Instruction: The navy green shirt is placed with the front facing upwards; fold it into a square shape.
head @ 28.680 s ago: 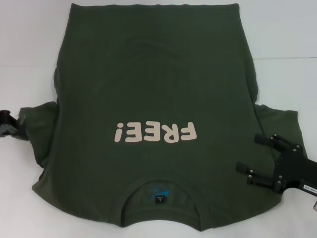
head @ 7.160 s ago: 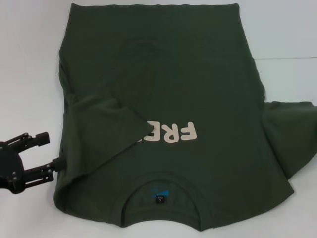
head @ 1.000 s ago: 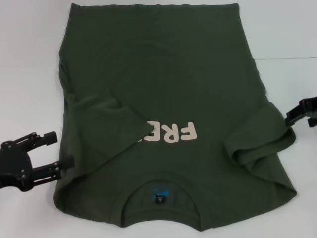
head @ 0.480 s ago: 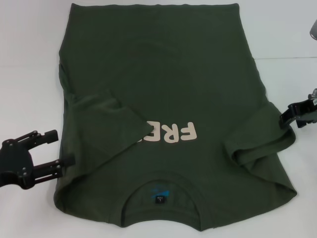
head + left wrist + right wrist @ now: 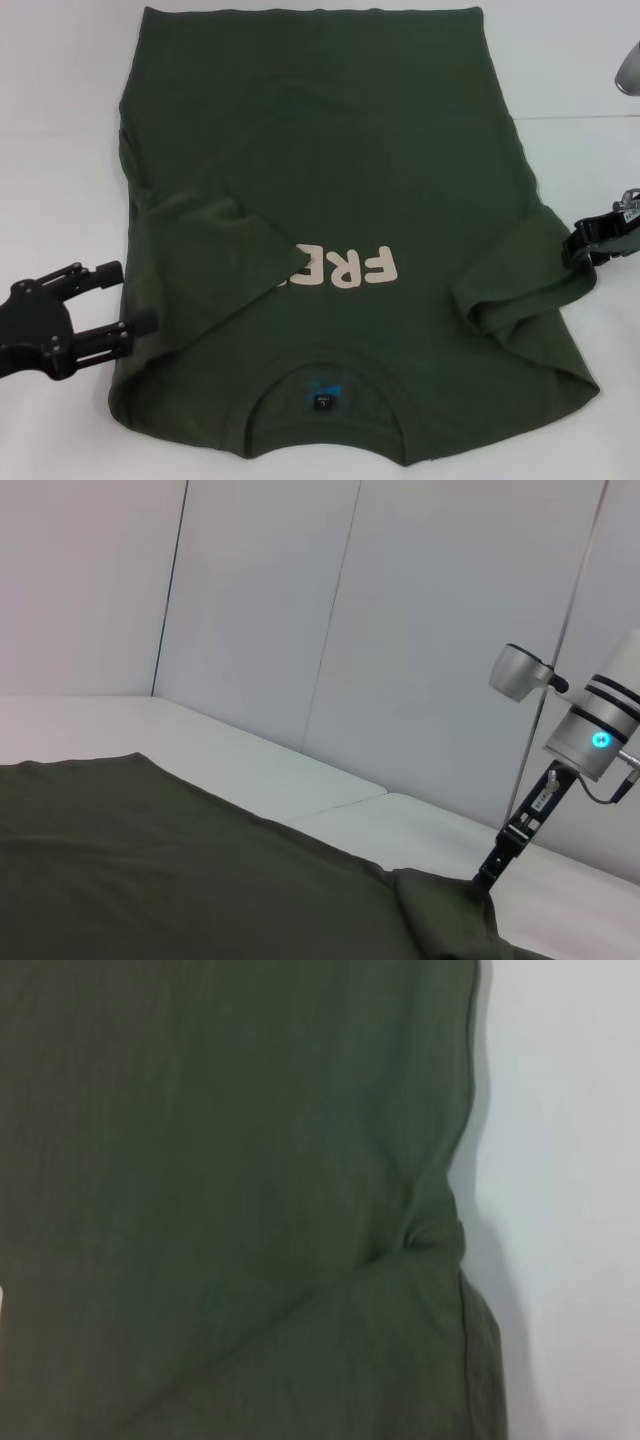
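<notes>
1. Folding the sides inward is judged to be the step in hand: both short sleeves are already laid over the body of the navy green shirt [image 5: 330, 190], so the long side edges are probably to be taken next.
2. The left gripper [image 5: 112, 303] is seen raised beside the shirt's left edge near the shoulder, fingers spread apart, nothing between them; the lower finger tip is above the cloth edge.
3. The right gripper [image 5: 598, 238] is seen at the shirt's right edge, just beside the folded right sleeve [image 5: 520, 285]. Its fingers are partly open; in the left wrist view its tip [image 5: 487, 875] appears to meet the bunched cloth.
4. For a clean fold, the edge is best pinched through one layer only, lifted just clear of the white table [image 5: 60, 150], and carried straight across so the hem stays parallel to the centre line.
5. The right sleeve is rumpled and is judged likely to drag or unfold if caught.
6. Shirt appearance: dark olive-green, lying flat, front up, collar [image 5: 325, 395] nearest the robot, hem at the far side. Cream lettering [image 5: 345, 268] is partly covered by the folded left sleeve [image 5: 215, 250]. A small blue neck label [image 5: 322, 388] is visible inside the collar.
</notes>
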Controlling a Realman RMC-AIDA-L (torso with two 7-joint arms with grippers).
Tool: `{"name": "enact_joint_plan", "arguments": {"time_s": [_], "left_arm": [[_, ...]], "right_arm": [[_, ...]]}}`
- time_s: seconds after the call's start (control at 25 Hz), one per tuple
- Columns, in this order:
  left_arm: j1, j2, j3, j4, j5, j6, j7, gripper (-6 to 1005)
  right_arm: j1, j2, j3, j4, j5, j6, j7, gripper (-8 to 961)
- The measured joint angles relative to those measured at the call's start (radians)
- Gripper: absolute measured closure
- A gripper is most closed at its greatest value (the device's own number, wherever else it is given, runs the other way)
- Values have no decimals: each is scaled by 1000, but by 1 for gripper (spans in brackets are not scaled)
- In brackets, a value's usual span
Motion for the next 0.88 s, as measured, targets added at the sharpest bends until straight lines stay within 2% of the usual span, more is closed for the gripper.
{"name": "enact_joint_plan", "arguments": {"time_s": [0.72,0.88], "left_arm": [[-3,1,0,-2,2,-2,1,167],[-3,1,0,-3,2,-7,1,167]], "right_arm": [[3,8,-17,27,0,47,-1,596],[4,11,-33,23,0,50,0,687]]}}
